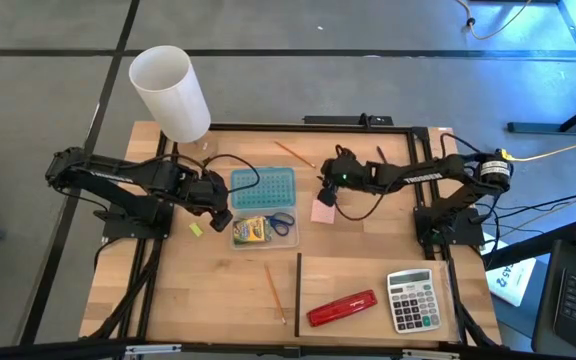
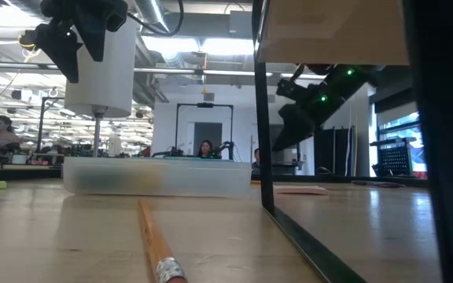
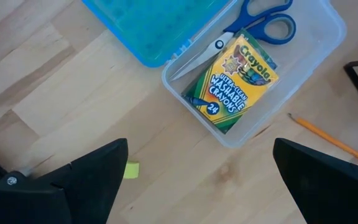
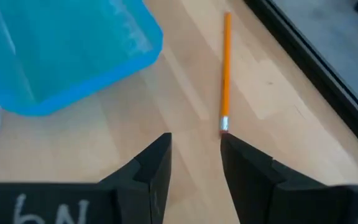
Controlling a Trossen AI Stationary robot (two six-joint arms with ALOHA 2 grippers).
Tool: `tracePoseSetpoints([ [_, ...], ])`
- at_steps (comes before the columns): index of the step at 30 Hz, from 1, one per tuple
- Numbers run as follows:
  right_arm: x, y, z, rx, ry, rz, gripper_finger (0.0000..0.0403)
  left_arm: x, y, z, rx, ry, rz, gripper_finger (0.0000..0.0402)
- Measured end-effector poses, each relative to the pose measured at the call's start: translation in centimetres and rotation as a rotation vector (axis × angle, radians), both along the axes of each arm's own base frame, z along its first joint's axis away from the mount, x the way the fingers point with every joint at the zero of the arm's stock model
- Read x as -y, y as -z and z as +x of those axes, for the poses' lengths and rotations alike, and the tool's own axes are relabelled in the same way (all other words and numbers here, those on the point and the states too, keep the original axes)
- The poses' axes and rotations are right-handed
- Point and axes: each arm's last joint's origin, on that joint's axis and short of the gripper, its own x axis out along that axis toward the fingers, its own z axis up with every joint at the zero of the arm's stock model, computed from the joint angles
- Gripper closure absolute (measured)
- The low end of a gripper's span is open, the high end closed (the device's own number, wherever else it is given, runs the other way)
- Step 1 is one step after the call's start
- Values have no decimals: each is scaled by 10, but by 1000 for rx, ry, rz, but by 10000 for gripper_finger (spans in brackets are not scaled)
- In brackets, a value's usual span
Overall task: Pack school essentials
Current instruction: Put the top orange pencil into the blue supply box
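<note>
A clear plastic box (image 1: pixel 265 229) on the table holds the yellow-green crayon box (image 3: pixel 235 78) and the blue-handled scissors (image 3: pixel 253 31). Its blue lid (image 1: pixel 263 187) lies just behind it. My left gripper (image 3: pixel 201 180) hangs open wide above the table at the box's left, near the tiny yellow eraser (image 3: pixel 131 170). My right gripper (image 4: pixel 194 146) hovers off the table, open by a narrow gap, between the lid and an orange pencil (image 4: pixel 225 74). The pencil's eraser end lies by one fingertip. The pink sticky-note pad (image 1: pixel 322 211) lies flat just below that gripper. A second pencil (image 1: pixel 274 291) lies near the front.
A tall white cylinder (image 1: pixel 171 92) stands at the far left corner. The red stapler (image 1: pixel 342 308) and the grey calculator (image 1: pixel 412 299) lie at the near right. A black frame (image 1: pixel 299 285) runs round the table and has a short bar near the middle front.
</note>
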Motion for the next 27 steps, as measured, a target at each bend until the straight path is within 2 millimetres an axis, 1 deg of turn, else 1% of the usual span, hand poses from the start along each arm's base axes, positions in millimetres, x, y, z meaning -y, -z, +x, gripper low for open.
tracePoseSetpoints([
  [3, 13, 6, 0, 24, -29, 57, 262, 0, 0, 0, 1, -1, 2, 7],
  [6, 21, 13, 3, 30, -46, 51, 262, 0, 0, 0, 1, -1, 3, 7],
  [11, 31, 28, 2, -14, -33, 53, 262, 0, 0, 0, 2, -1, 5, 7],
  [18, 44, 44, 8, 20, -17, 20, 262, 0, 0, 0, 3, 0, 6, 7],
  [20, 46, 46, 8, 16, -11, 21, 262, 0, 0, 0, 3, -1, 5, 7],
  [27, 52, 45, 8, 33, 5, 14, 262, 0, 0, 0, 6, -1, 7, 7],
])
